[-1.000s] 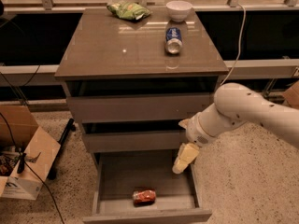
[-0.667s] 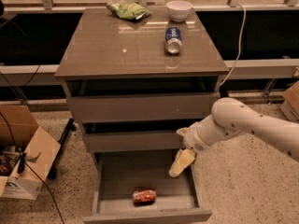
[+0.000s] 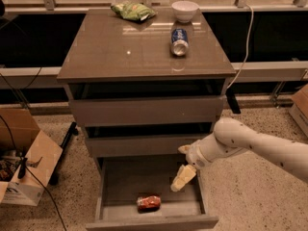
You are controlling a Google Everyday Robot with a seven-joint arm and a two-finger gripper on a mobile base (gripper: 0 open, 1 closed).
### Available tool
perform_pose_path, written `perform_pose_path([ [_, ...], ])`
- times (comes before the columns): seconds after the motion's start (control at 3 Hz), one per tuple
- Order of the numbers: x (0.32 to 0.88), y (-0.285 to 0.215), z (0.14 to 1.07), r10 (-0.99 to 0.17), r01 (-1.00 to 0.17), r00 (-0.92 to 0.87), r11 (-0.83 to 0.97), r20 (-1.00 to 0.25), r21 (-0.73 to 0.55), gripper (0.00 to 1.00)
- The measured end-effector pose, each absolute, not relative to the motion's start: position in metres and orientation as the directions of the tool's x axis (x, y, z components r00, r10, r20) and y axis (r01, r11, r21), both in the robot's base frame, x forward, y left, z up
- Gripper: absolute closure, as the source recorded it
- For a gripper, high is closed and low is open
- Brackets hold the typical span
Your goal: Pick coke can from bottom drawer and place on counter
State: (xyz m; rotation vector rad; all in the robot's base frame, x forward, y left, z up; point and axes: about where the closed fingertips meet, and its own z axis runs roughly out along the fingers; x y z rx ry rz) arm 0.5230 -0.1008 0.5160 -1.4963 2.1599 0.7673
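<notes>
My white arm (image 3: 250, 146) reaches in from the right, bent at the wrist, and hangs the gripper (image 3: 182, 179) over the right half of the open bottom drawer (image 3: 126, 179). The gripper is spread wide. The coke can (image 3: 148, 202) lies on its side on the drawer's grey floor near the front wall, left of the gripper and apart from it. On the glossy counter (image 3: 125, 52) rest a toppled blue-and-white can (image 3: 179, 41), a white bowl (image 3: 185, 10) and a crinkled green bag (image 3: 133, 11).
</notes>
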Motion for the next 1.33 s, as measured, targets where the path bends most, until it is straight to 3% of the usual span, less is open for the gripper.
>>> perform_pose_path([
  [1.33,0.527,-0.064,0.375,-0.635,-0.898,-0.44,0.303,-0.635,0.319,0.0],
])
